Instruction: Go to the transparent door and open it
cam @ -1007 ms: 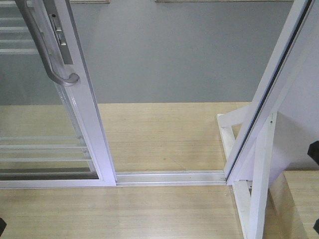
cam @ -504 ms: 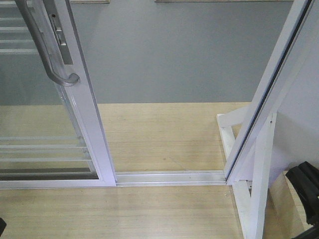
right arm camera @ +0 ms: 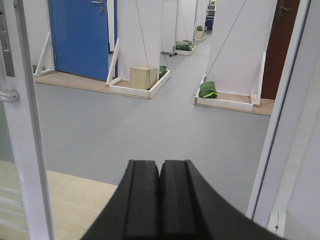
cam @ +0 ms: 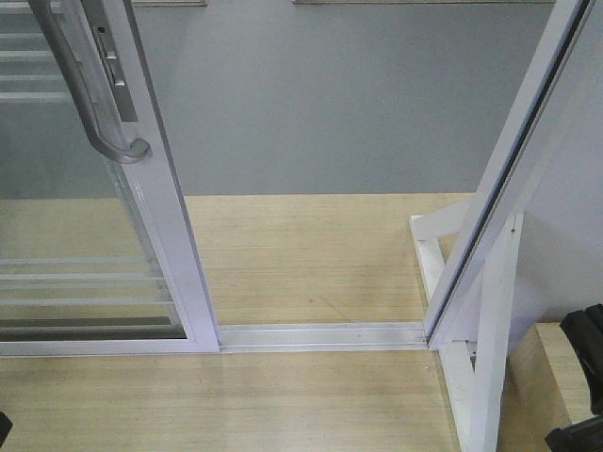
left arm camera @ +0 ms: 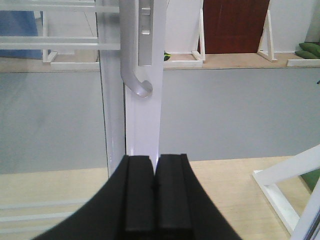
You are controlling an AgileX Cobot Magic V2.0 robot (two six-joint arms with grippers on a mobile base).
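Front view: transparent door slid to the left edge, grey handle on its frame; wide gap over the floor track to the outer post. Left wrist: left gripper pinched closed, empty, facing the door frame below the handle. Right wrist: right gripper closed, empty, aimed through the opening.

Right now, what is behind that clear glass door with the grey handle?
Through the clear-glass sliding door with its curved grey bar handle show pale wooden flooring, then grey floor. Its thin white bars and white frame cover narrow strips.
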